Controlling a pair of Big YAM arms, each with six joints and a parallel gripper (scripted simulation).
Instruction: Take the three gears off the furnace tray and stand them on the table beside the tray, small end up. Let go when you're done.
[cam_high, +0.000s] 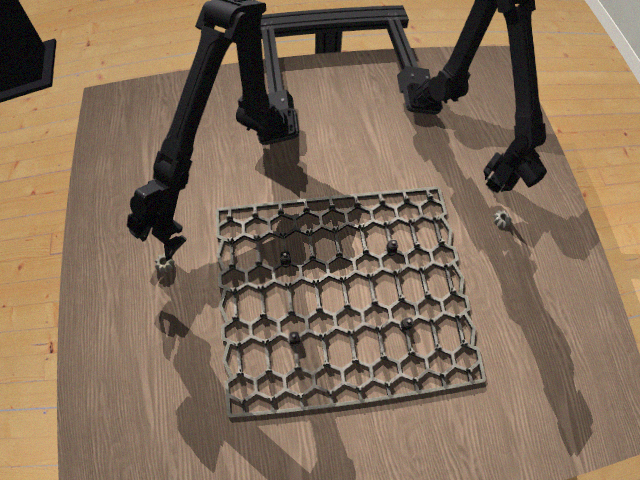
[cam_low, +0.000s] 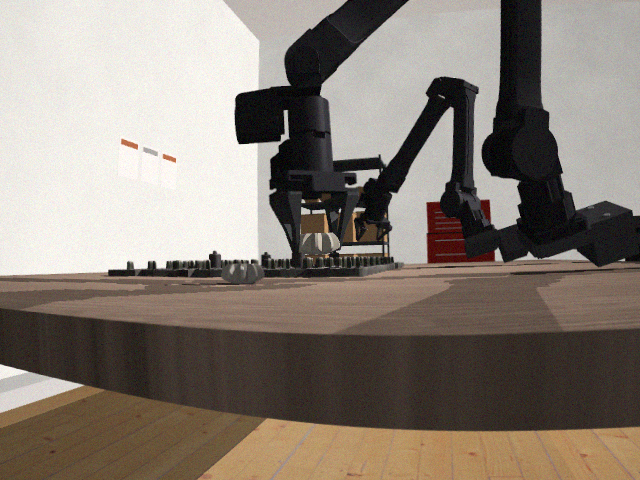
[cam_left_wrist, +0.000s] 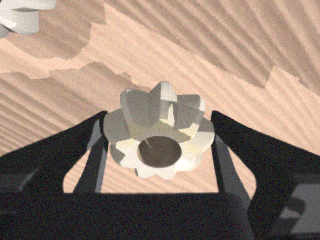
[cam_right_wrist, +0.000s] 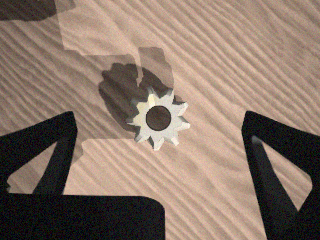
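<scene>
The furnace tray (cam_high: 356, 416) (cam_low: 356, 270) is a hexagon grid with no gear on it. A pale gear (cam_left_wrist: 160, 125) (cam_low: 319, 242) is between the fingers of my left gripper (cam_high: 494, 184), which is shut on it and holds it above the table, hole face towards the wrist camera. A second gear (cam_high: 500, 219) (cam_low: 242, 271) (cam_left_wrist: 22, 20) stands on the table just beside. My right gripper (cam_right_wrist: 159, 120) (cam_high: 173, 246) (cam_low: 373, 229) is open, above and around a third gear (cam_right_wrist: 172, 120) (cam_high: 164, 268), which stands on the table, its holed end up.
Several dark pegs, such as one peg (cam_high: 407, 323), rise from the tray. The table (cam_high: 129, 387) (cam_low: 439, 310) extends beyond the tray on both sides. The arm bases and a black frame (cam_high: 336, 18) are at the back edge. Arm shadows cross the table.
</scene>
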